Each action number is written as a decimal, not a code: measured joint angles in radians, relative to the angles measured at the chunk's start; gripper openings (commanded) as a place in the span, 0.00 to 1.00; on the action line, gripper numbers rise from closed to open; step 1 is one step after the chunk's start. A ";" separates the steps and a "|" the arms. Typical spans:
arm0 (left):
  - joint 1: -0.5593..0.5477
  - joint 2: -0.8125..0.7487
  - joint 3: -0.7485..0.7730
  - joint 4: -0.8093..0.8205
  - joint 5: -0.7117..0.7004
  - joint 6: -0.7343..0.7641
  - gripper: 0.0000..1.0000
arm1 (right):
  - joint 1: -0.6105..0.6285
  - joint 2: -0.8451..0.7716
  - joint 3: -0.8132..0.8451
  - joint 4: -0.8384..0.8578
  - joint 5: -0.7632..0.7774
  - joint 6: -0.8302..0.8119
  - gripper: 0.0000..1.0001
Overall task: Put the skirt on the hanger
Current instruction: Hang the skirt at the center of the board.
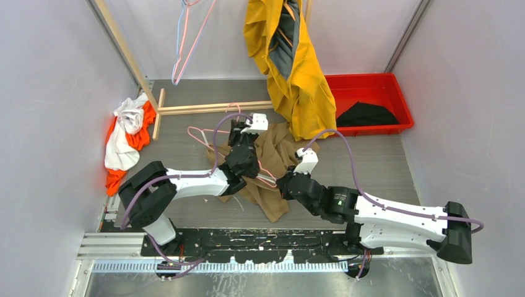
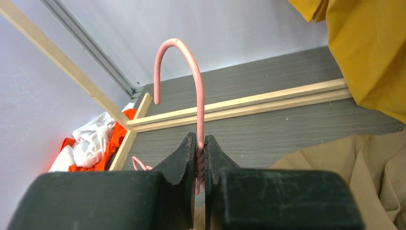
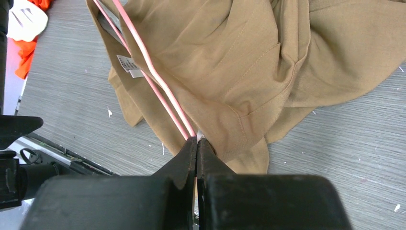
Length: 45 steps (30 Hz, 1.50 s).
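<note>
The tan skirt (image 1: 275,154) lies crumpled on the grey table between my arms. It also shows in the right wrist view (image 3: 230,57) and the left wrist view (image 2: 354,163). The pink wire hanger (image 1: 201,133) lies partly in the skirt. My left gripper (image 2: 200,143) is shut on the hanger's twisted neck, with the hook (image 2: 184,62) standing up above the fingers. In the top view the left gripper (image 1: 240,133) is at the skirt's left edge. My right gripper (image 3: 197,141) is shut on the hanger's pink wires (image 3: 153,72) at the skirt's edge. In the top view the right gripper (image 1: 282,179) is at the skirt's near side.
A yellow garment (image 1: 291,68) hangs at the back centre. A red bin (image 1: 396,86) holding dark cloth stands at the back right. An orange and white clothing pile (image 1: 127,139) lies at the left. A wooden rack base (image 1: 210,108) crosses behind the skirt. Pink and blue hangers (image 1: 186,43) hang above.
</note>
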 measured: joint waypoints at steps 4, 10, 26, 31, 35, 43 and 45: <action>-0.006 0.019 -0.023 0.161 -0.004 0.099 0.00 | -0.001 -0.026 0.007 -0.021 0.000 0.006 0.03; -0.011 0.033 -0.024 0.269 -0.002 0.158 0.00 | -0.011 -0.040 0.030 -0.050 -0.002 0.019 0.03; -0.011 0.032 -0.024 0.313 0.060 0.180 0.00 | -0.039 -0.076 0.030 -0.071 -0.027 0.046 0.03; -0.011 0.032 -0.024 0.313 0.101 0.180 0.00 | -0.049 -0.078 0.030 -0.070 -0.048 0.053 0.03; -0.010 0.025 -0.012 0.281 0.134 0.171 0.00 | -0.050 -0.080 0.030 -0.072 -0.050 0.058 0.03; 0.047 -0.273 0.012 -0.296 0.423 -0.174 0.00 | -0.051 -0.138 0.030 -0.127 -0.032 0.040 0.03; 0.077 -0.330 0.022 -0.398 0.504 -0.242 0.00 | -0.051 -0.160 0.030 -0.136 -0.025 0.027 0.03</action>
